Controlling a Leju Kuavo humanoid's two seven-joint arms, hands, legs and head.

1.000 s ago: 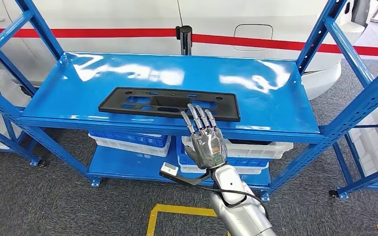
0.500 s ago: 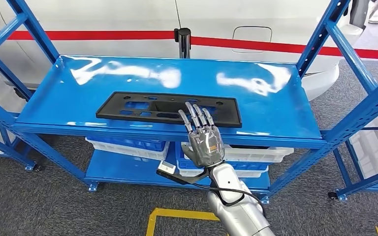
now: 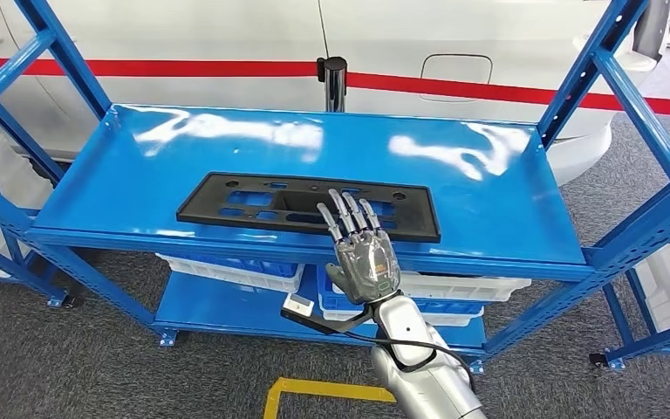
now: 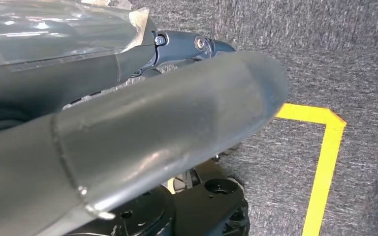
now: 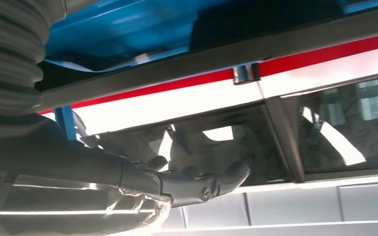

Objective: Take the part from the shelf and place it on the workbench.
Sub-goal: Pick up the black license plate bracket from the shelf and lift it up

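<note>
On the blue shelf (image 3: 497, 196), near its front edge, lies the black part (image 3: 227, 209), a long flat plate pierced with cutouts. It looks stiff, light and fairly slick, so its front long edge is probably the surest hold. Just before it the right hand (image 3: 362, 253) hovers, fingers spread, holding nothing. Bare shelf lies behind; the uprights (image 3: 576, 74) stand well apart.
</note>
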